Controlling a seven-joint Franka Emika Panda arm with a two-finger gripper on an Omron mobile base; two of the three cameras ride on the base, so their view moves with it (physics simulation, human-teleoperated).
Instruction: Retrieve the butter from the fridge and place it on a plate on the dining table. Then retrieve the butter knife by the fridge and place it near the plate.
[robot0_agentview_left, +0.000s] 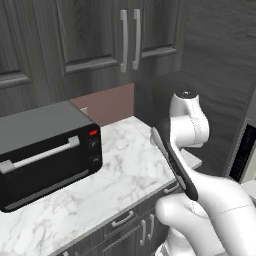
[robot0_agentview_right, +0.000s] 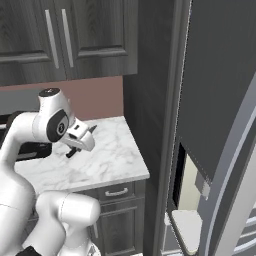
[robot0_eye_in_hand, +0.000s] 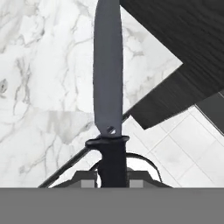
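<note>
My gripper (robot0_eye_in_hand: 113, 176) is shut on the dark handle of the butter knife (robot0_eye_in_hand: 107, 78). Its slim grey blade points away from the hand, over the marble counter (robot0_eye_in_hand: 39, 87) and its edge. In the right base view the gripper (robot0_agentview_right: 76, 146) hangs just above the counter (robot0_agentview_right: 107, 162) with the butter knife (robot0_agentview_right: 91, 130) sticking out of it. The grey steel fridge (robot0_agentview_right: 220, 100) stands to the right with a door swung open. The butter, the plate and the dining table are out of view.
A black toaster oven (robot0_agentview_left: 45, 150) sits on the counter (robot0_agentview_left: 130, 165) to the left of the arm. Dark wood cabinets (robot0_agentview_left: 100, 35) hang above, and drawers (robot0_agentview_right: 116, 192) run below the counter. A dark side panel (robot0_agentview_right: 150, 100) separates counter and fridge.
</note>
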